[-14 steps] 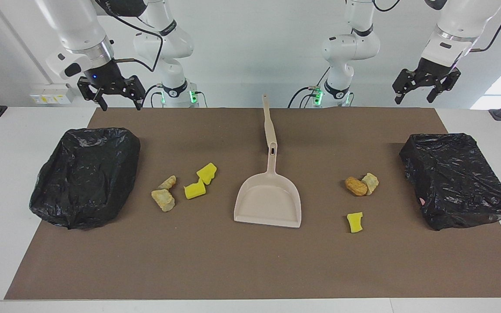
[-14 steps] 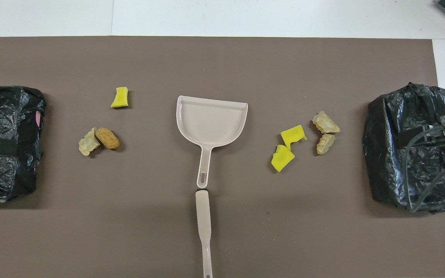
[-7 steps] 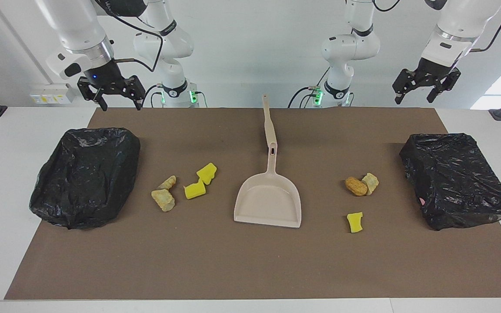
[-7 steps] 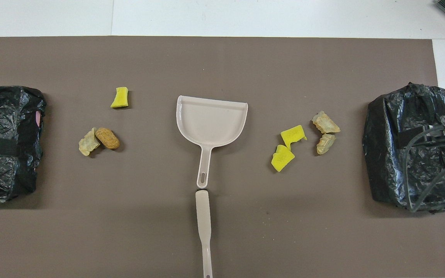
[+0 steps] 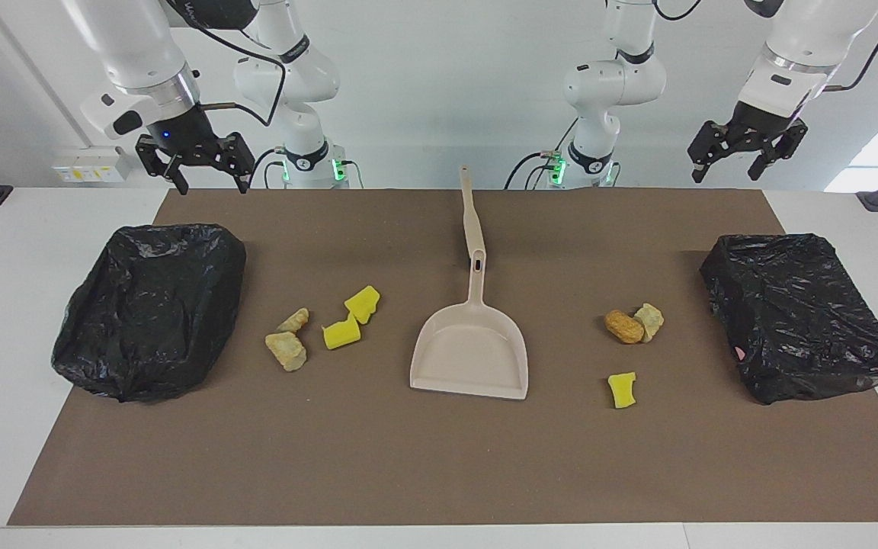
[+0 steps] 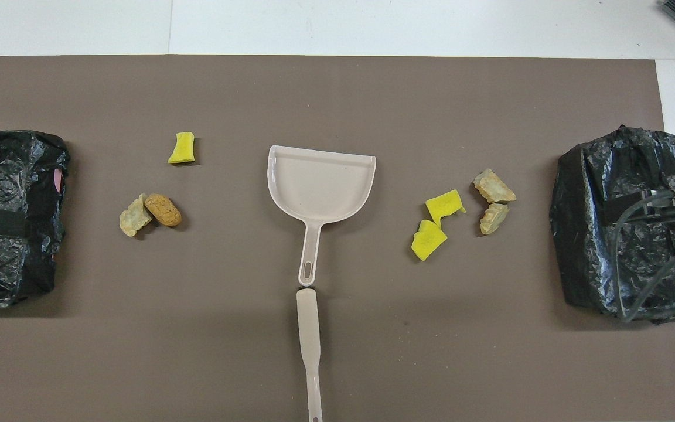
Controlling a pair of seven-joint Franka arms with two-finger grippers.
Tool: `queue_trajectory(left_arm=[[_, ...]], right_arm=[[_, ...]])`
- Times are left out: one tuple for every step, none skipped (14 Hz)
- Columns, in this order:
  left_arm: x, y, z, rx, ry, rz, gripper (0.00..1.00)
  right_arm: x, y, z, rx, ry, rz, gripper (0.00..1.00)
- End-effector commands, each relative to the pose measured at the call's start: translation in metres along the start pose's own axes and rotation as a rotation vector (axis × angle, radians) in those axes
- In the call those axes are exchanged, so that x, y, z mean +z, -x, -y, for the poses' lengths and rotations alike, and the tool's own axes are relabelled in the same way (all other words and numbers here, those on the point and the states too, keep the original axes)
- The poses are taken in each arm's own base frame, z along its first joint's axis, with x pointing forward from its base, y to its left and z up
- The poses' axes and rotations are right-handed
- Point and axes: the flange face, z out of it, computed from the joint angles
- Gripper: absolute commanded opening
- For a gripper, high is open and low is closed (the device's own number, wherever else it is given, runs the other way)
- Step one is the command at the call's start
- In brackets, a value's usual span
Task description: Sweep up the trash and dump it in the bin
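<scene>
A beige dustpan [image 5: 469, 358] lies flat at the middle of the brown mat [image 5: 439, 465] on the surface, its handle pointing toward the robots. A separate beige scraper stick [image 5: 472, 217] lies in line with that handle, nearer to the robots, its end just beside the handle's tip.

The trash sits in two groups. Toward the right arm's end lie two yellow sponge chunks [image 5: 353, 319] and two pale rock-like lumps [image 5: 287, 343], close together. Toward the left arm's end an orange-brown bread-like lump [image 5: 624, 326] touches a pale lump [image 5: 650, 319], with a lone yellow sponge piece [image 5: 622, 390] farther from the robots.

A bin lined with a black bag stands at each end: one [image 5: 151, 309] at the right arm's, one [image 5: 801, 314] at the left arm's.

The right tool [image 5: 206, 177] hangs released, fingers spread, over the mat's edge. The left tool [image 5: 726, 162] hangs likewise spread and empty, raised above its end of the surface.
</scene>
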Motion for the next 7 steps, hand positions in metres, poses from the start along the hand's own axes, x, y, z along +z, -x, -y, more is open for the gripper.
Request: queue_trajectory(left_arm=[[-0.0060, 0.0031, 0.0012, 0.003, 0.011, 0.006, 1.00], [-0.0060, 0.0031, 0.0012, 0.003, 0.011, 0.006, 1.00], [-0.0060, 0.0031, 0.0012, 0.003, 0.011, 0.006, 1.00], [-0.0060, 0.0031, 0.0012, 0.003, 0.011, 0.006, 1.00], [-0.0060, 0.0031, 0.0012, 0.003, 0.011, 0.006, 1.00], [-0.0060, 0.0031, 0.0012, 0.003, 0.011, 0.006, 1.00], [-0.0060, 0.0031, 0.0012, 0.003, 0.011, 0.006, 1.00]], right_arm=[[-0.0008, 0.0067, -0.0015, 0.012, -0.024, 0.002, 1.00], [-0.0014, 0.0074, -0.0015, 0.012, -0.024, 0.002, 1.00], [-0.0015, 0.0072, -0.0017, 0.014, -0.022, 0.001, 1.00], [-0.0015, 0.0072, -0.0009, 0.012, -0.022, 0.001, 1.00], [-0.0015, 0.0072, -0.0009, 0.012, -0.022, 0.001, 1.00], [-0.0015, 0.0072, -0.0001, 0.011, -0.022, 0.001, 1.00], [-0.0015, 0.0072, -0.0002, 0.011, -0.021, 0.001, 1.00]])
